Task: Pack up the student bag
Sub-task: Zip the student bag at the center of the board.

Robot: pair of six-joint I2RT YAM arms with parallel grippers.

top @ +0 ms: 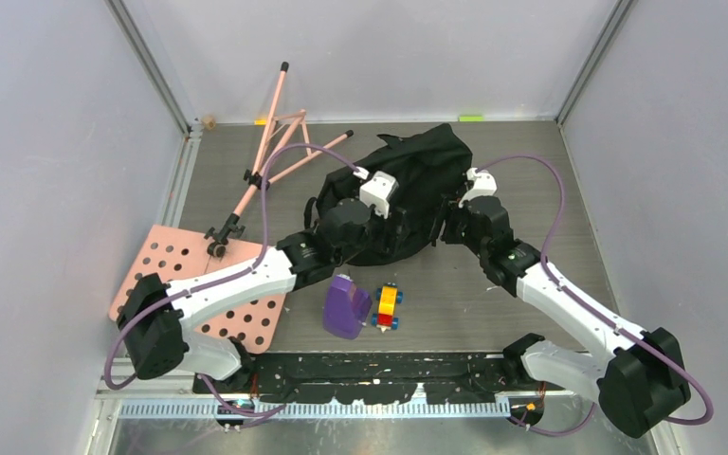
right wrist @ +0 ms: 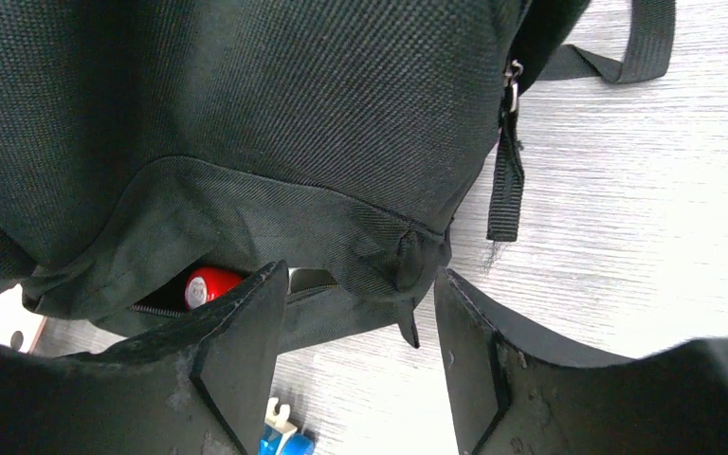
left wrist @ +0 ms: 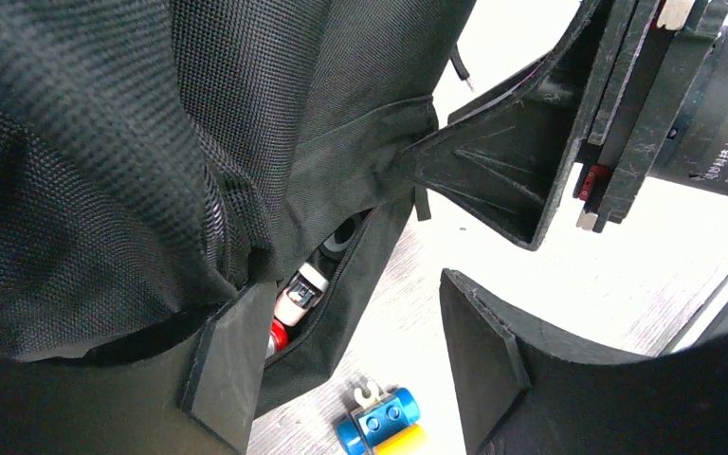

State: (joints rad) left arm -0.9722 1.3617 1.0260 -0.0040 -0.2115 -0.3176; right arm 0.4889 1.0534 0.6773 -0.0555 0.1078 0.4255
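The student bag (top: 415, 185), black and floppy, lies mid-table with its zip mouth facing the arms. My left gripper (top: 353, 226) is at the bag's left front and my right gripper (top: 457, 224) at its right front. In the left wrist view the left gripper (left wrist: 355, 332) is open beside the bag (left wrist: 152, 142), its left finger against the fabric by the open zip, where a red and white item (left wrist: 296, 299) shows inside. In the right wrist view the right gripper (right wrist: 360, 322) is open below the bag (right wrist: 246, 114); a fabric corner (right wrist: 408, 270) hangs above the gap.
A purple bottle-like container (top: 346, 305) and a blue, yellow and red toy (top: 387, 306) stand in front of the bag. A pink pegboard (top: 185, 275) lies at the left and a pink rod stand (top: 275, 142) at the back left. Grey walls enclose the table.
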